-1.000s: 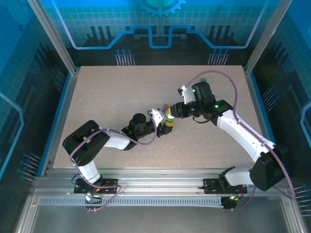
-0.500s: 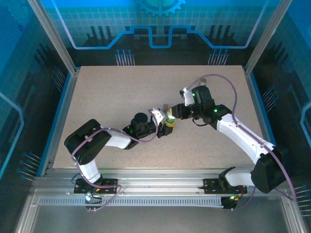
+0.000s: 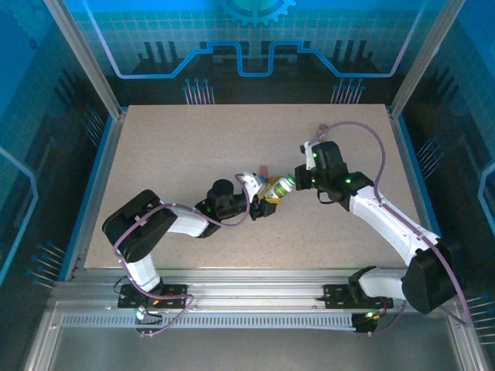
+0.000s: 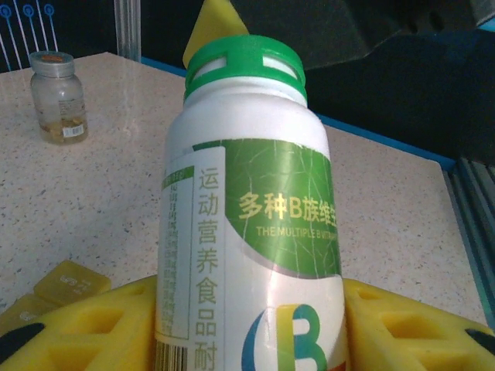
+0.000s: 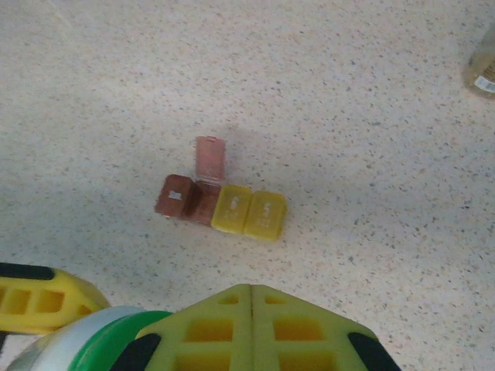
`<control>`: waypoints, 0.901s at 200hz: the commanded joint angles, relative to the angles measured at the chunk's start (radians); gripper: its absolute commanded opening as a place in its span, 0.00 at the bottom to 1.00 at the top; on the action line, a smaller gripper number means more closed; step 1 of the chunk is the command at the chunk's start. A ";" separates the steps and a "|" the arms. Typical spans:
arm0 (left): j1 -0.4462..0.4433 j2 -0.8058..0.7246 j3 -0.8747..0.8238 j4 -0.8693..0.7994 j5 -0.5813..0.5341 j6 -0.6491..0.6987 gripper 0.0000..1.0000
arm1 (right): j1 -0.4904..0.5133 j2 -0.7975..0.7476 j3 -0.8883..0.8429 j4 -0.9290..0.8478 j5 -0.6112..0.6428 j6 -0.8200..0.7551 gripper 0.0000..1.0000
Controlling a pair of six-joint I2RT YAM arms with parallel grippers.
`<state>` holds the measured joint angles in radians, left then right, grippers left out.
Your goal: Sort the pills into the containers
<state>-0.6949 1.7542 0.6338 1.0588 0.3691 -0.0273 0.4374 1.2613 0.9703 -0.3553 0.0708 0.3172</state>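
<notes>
Two small boxes sat touching on the table (image 5: 348, 116), dark red box (image 5: 186, 199) with lid up, yellow box (image 5: 249, 211) beside it, left gripper (image 4: 251, 332) clamped on a white bottle (image 4: 247, 193) with green cap (image 4: 246, 66), right gripper (image 5: 251, 294) fully closed, holding nothing, just beside that cap.

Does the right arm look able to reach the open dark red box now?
Probably yes: the dark red box sits on bare table ahead of the shut right gripper; the bottle is aside.

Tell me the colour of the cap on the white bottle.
The cap is green; the left wrist view shows it best.
</notes>
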 commanded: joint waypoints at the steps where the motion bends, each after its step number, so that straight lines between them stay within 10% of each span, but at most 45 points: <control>1: -0.002 0.019 0.020 0.142 0.036 -0.006 0.00 | -0.003 -0.062 0.007 0.046 -0.115 0.044 0.02; 27: -0.002 0.039 0.006 0.221 0.024 -0.020 0.00 | -0.040 -0.119 0.019 0.026 -0.221 0.132 0.53; 55: -0.003 0.047 0.010 0.250 0.019 -0.014 0.00 | -0.058 -0.130 0.029 -0.008 -0.316 0.184 0.79; 131: -0.006 0.062 0.025 0.309 0.029 -0.013 0.00 | -0.001 -0.047 -0.024 0.083 -0.402 0.261 0.84; 180: -0.020 0.058 0.031 0.298 0.027 0.027 0.00 | 0.013 -0.034 -0.012 0.075 -0.406 0.255 0.64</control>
<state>-0.7048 1.8122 0.6334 1.3174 0.3759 -0.0242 0.4335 1.2247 0.9550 -0.3027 -0.3046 0.5705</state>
